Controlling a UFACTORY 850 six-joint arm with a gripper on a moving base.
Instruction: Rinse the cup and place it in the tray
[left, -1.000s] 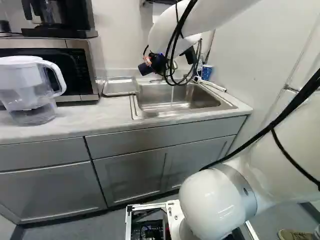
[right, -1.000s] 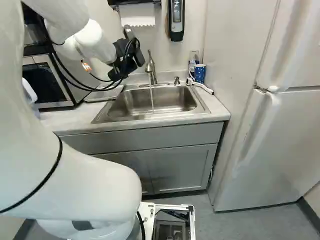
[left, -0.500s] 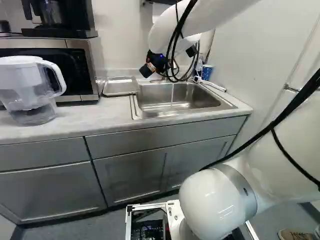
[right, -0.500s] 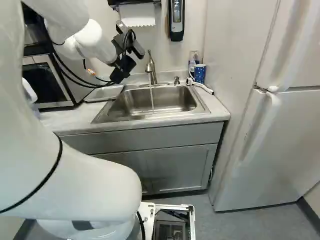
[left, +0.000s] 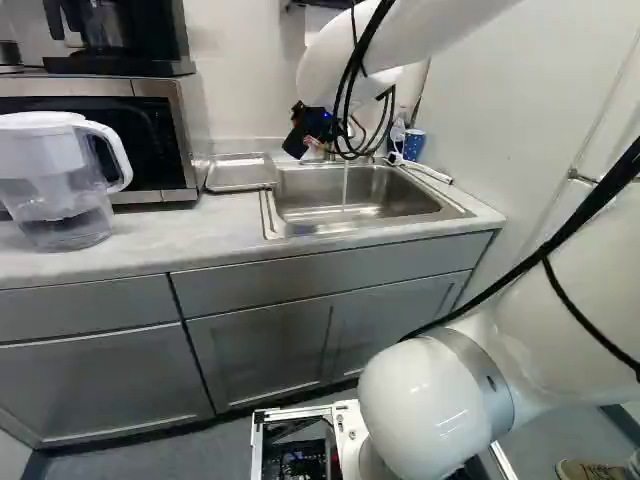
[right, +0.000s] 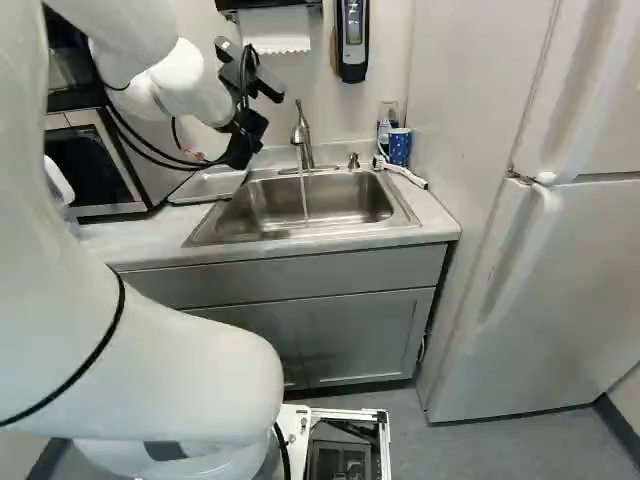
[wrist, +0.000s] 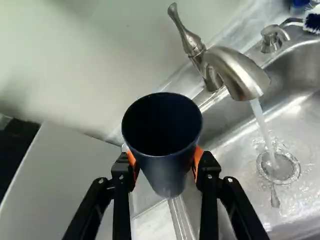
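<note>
Squarely between hand's (left: 312, 128) fingers (wrist: 207, 172): dark cup (wrist: 167, 172).

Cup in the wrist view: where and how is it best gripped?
The dark cup is best gripped across its outer wall, below the rim, from the side, as the jaws hold it now: no handle shows, the round wall narrows toward its base, and the mouth should be left free for the water.
</note>
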